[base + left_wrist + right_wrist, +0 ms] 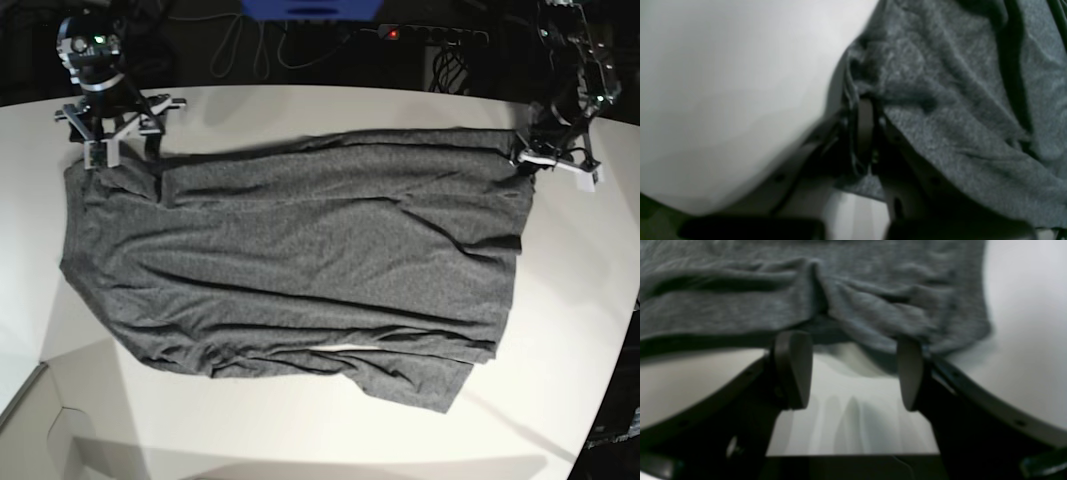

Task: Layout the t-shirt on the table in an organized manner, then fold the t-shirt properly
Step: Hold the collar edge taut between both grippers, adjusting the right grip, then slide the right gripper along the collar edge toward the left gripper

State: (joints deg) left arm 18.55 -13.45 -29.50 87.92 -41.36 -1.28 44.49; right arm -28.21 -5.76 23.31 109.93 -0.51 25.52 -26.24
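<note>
- Layout step: t-shirt [300, 270] spread on table [560, 300], wrinkled
- L end effector [865, 133] clamped on shirt corner
- R end effector [853, 370] agape at edge, holds nothing
- Next, I reckon: R grips, both pull taut

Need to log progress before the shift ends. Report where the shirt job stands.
Done: the t-shirt lies spread across the table, though wrinkled and with its near edge doubled over. In hand: the left claw is shut on the shirt's edge at one far corner; the right claw stands open at the other far corner, fabric just ahead of its fingers, not gripped. Left: smoothing and all the folding.
</note>
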